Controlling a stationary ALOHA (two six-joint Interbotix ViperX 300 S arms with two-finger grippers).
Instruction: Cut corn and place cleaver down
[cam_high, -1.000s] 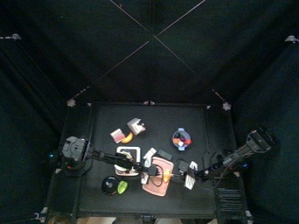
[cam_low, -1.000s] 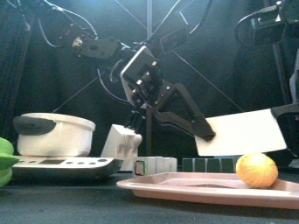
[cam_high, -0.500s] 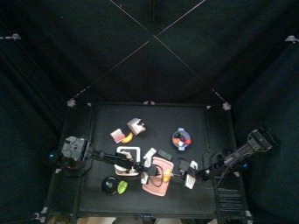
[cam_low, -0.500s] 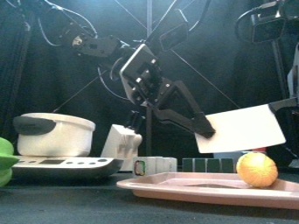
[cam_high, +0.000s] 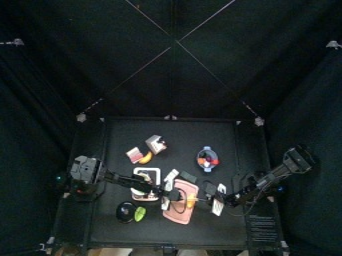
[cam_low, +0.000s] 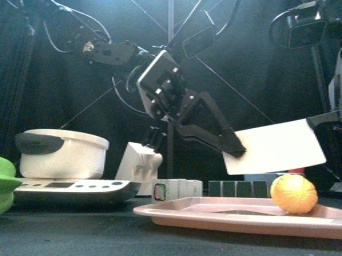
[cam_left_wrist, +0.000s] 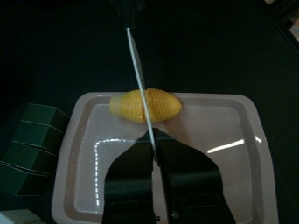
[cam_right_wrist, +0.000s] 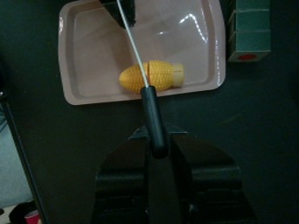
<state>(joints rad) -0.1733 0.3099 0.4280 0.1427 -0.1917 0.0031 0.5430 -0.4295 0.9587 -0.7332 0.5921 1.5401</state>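
The corn (cam_low: 294, 194), a small yellow ribbed piece, lies on the pink cutting board (cam_low: 201, 212), also visible from both wrists as corn (cam_left_wrist: 146, 104) and corn (cam_right_wrist: 152, 77). Just above it hangs the cleaver (cam_low: 281, 148), its pale blade slightly tilted. In the wrist views the blade (cam_left_wrist: 138, 79) shows edge-on, crossing over the corn. My right gripper (cam_right_wrist: 152, 131) is shut on the cleaver's black handle. Coming down from the left, my left gripper (cam_low: 238, 150) pinches the blade's other end.
A white pot-like appliance (cam_low: 60, 155) on a flat white device with a display stands at the left, with a bright green item (cam_low: 6, 180) beside it. A white box (cam_low: 138, 160) and a row of dark green blocks (cam_low: 201, 188) sit behind the board.
The blade edged slightly up a second ago. Since then nothing has moved.
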